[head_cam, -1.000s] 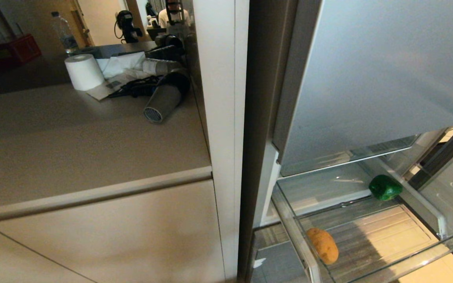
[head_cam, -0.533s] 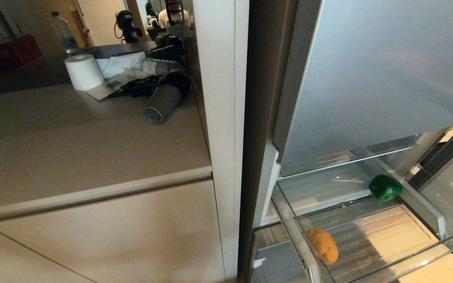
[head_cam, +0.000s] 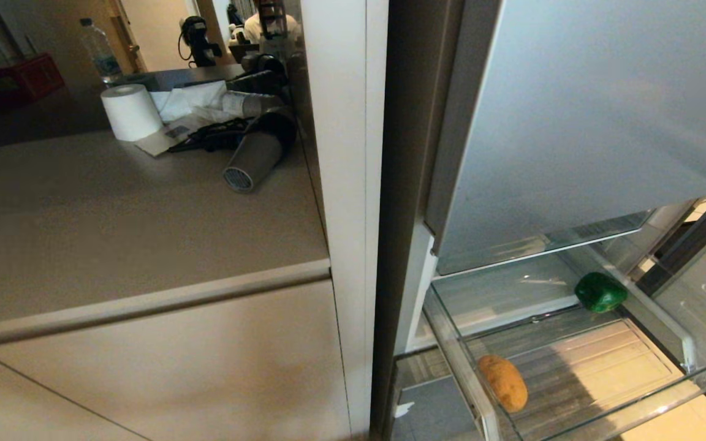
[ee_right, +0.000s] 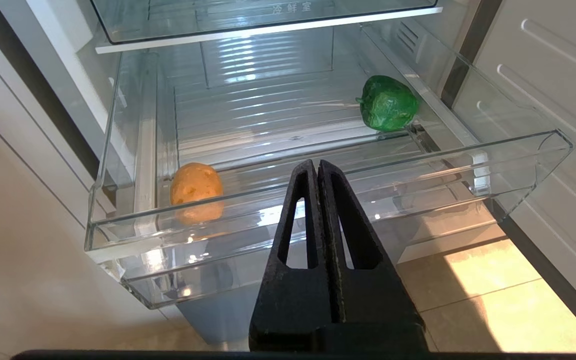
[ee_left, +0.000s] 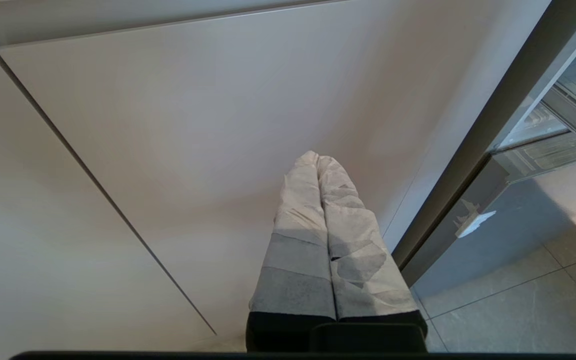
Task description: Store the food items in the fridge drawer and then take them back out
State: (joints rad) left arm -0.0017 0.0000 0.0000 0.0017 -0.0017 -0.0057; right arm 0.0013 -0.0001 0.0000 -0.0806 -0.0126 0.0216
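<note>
Drawer (head_cam: 690, 358) cropped, potato (head_cam: 502, 383), pepper (head_cam: 600, 292)

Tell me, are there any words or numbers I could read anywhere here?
"冷鲜室": three pale characters on the front edge of the clear plastic compartment above the see-through fridge drawer, in the right wrist view.
Label of the clear water bottle on the far counter: too small to read.
Nothing else bears readable text.
</note>
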